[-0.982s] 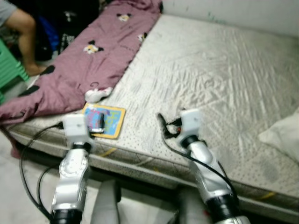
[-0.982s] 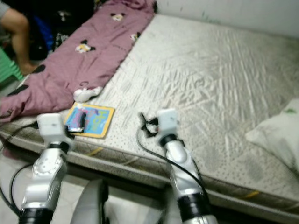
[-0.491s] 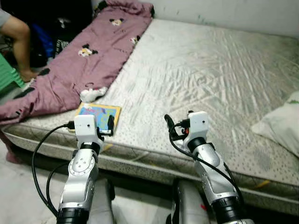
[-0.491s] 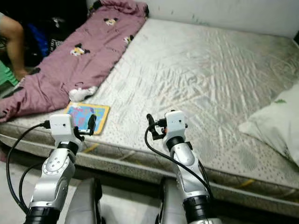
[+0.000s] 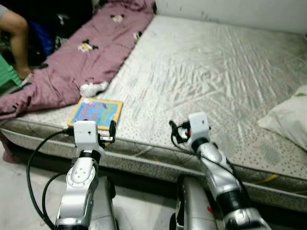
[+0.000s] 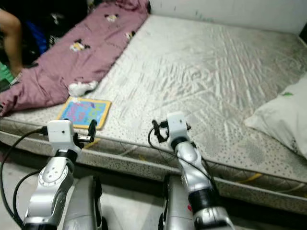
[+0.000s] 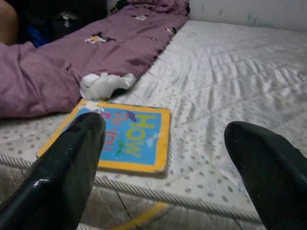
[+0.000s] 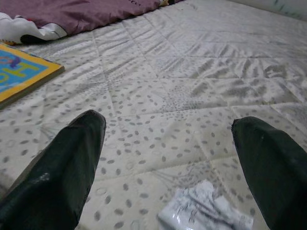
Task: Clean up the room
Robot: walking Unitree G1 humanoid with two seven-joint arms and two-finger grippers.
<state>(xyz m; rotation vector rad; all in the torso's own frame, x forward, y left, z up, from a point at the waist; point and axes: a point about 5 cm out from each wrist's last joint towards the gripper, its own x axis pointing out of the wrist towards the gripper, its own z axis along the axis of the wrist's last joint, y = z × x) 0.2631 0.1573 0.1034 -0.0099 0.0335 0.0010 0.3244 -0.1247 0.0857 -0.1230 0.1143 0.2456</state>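
While we stand at the edge of the bed (image 5: 211,62), our 2 arms reach out over its near side. Our left gripper (image 7: 163,158) has its jaws spread wide and holds nothing. It points at the book (image 5: 95,111), which lies flat near the bed's front edge, on our left. Our right gripper (image 8: 165,163) also has its jaws wide and holds nothing. It hangs over the bare spotted sheet, well apart from the book.

We think the book is the thing to tidy first. It has a blue cover with a yellow border. It looks thin, stiff and light, so it should not bend or break. But it lies flat on the soft bed, so it may be hard to get a finger under it. We would take hold at the near edge, the one closest to the bed's front, with 1 finger above and 1 below. Pushing down into the soft bed a little may help the lower finger slip under. The cover looks smooth, so it could slide if we hold it loosely.

Just past the book lies the purple blanket (image 5: 81,57), with a white figure printed on it. It looks soft and easy to pinch anywhere. A crumpled bit of paper (image 8: 204,211) lies close to our right gripper. A white pillow (image 5: 288,120) sits far on the right. A person's leg (image 5: 19,38) shows beside the bed, on the left.
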